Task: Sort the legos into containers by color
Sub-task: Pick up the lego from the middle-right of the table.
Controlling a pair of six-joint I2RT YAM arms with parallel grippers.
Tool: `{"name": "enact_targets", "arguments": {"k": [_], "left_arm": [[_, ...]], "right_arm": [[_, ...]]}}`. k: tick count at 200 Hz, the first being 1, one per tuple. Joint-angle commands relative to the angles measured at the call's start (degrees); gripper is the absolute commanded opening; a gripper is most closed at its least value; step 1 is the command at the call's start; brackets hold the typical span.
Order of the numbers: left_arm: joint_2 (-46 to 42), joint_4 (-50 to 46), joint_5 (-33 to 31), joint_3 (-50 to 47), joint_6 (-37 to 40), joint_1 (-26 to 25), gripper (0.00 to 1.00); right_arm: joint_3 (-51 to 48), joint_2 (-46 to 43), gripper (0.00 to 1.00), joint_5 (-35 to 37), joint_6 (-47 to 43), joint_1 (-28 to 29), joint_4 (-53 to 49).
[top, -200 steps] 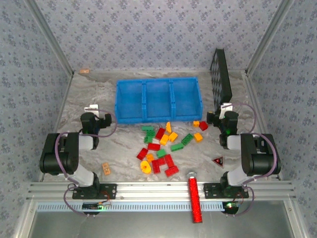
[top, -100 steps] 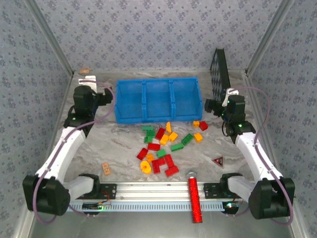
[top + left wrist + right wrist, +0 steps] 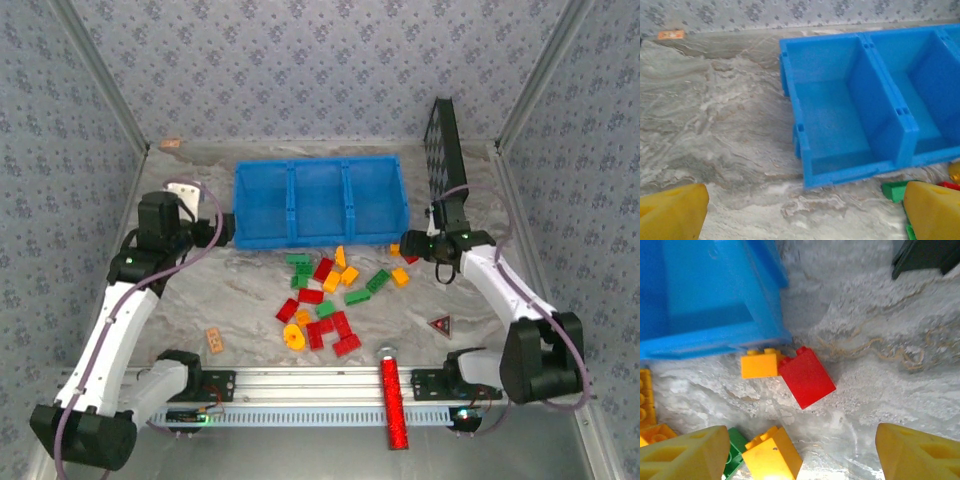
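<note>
1. In the last second both arms have unfolded. My left end effector (image 3: 212, 232) is now by the left end of the blue tray (image 3: 320, 238), and my right end effector (image 3: 412, 246) is at its near right corner.
2. No brick is in the tray's three compartments yet.
3. The legos (image 3: 325, 295) lie scattered on the surface (image 3: 190, 295) just in front of it.
4. Both end effectors are released, with nothing between the jaws.
5. The red brick (image 3: 806, 376) touches an orange brick (image 3: 760, 364). I judge it light, rigid and slick, so I'd pinch its flat side walls.
</note>
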Motion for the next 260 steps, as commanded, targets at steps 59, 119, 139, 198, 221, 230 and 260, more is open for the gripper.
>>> {"name": "enact_targets", "arguments": {"k": [59, 119, 139, 198, 221, 230, 260], "left_arm": [[-3.5, -7.2, 4.6, -3.0, 0.6, -1.3, 1.0], [-3.6, -7.6, 4.0, -2.8, 0.8, -1.9, 1.0], [-3.7, -9.4, 4.0, -2.9, 0.9, -2.1, 1.0], [-3.7, -10.0, 4.1, -2.9, 1.7, -2.2, 1.0], [-3.7, -10.2, 4.1, -2.6, 2.1, -2.2, 1.0], [-3.7, -10.3, 4.1, -2.4, 2.3, -2.3, 1.0], [-3.6, -10.7, 4.1, -2.0, 2.6, -2.2, 1.0]], "right_arm": [[6.1, 11.6, 0.73, 1.0, -10.1, 0.1, -1.0], [6.5, 16.8, 0.65, 1.9, -10.4, 0.0, 2.6], [7.2, 18.9, 0.62, 1.6, -10.9, 0.0, 2.8], [10.3, 23.8, 0.43, 1.0, -11.8, -0.2, 0.5], [10.9, 24.6, 0.35, 0.8, -11.5, 0.4, -1.6], [10.9, 24.3, 0.32, 1.1, -11.1, 0.7, -2.8], [9.6, 18.5, 0.28, 0.6, -7.9, 1.4, -7.5]]}}
